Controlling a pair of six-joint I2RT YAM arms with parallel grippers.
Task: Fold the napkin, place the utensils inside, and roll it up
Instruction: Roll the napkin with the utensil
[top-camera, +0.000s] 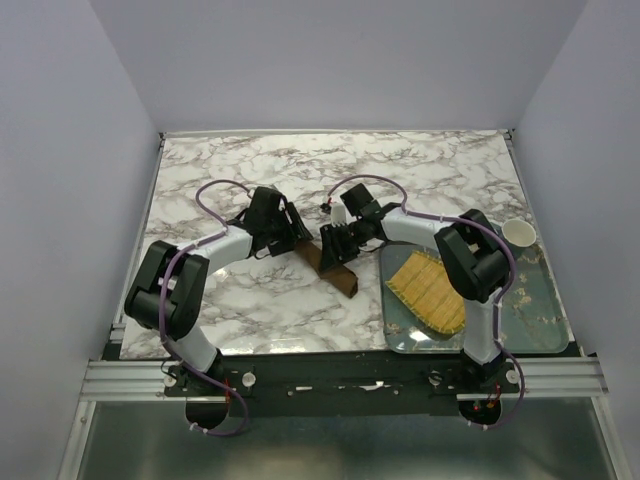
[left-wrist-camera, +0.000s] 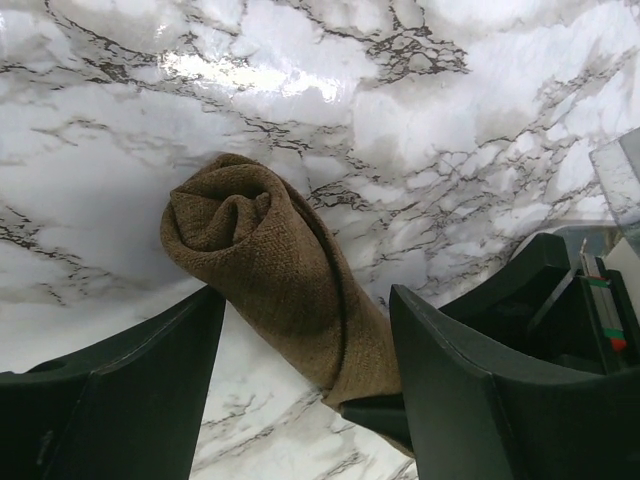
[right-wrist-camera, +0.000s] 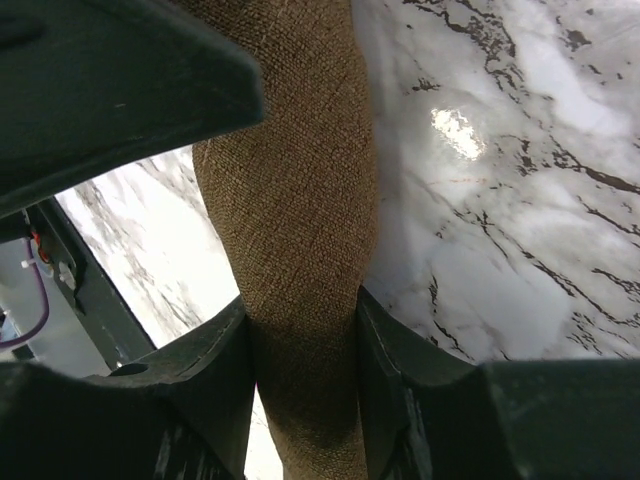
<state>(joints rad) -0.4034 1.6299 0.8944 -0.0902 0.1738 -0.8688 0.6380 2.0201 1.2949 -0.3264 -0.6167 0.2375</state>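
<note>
The napkin (top-camera: 336, 268) is a dark brown cloth rolled into a tight tube, lying aslant on the marble table. My right gripper (top-camera: 337, 246) is shut on the middle of the roll; in the right wrist view both fingers press its sides (right-wrist-camera: 305, 350). My left gripper (top-camera: 298, 236) is open around the roll's far end (left-wrist-camera: 270, 260), with the roll closer to its right finger (left-wrist-camera: 470, 390). The rolled end shows a spiral of cloth. The fork is hidden from every view.
A glass tray (top-camera: 530, 300) sits at the right front with a yellow bamboo mat (top-camera: 430, 290) on it. A white cup (top-camera: 519, 234) stands at the tray's far right corner. The table's front edge and arm bases lie just below.
</note>
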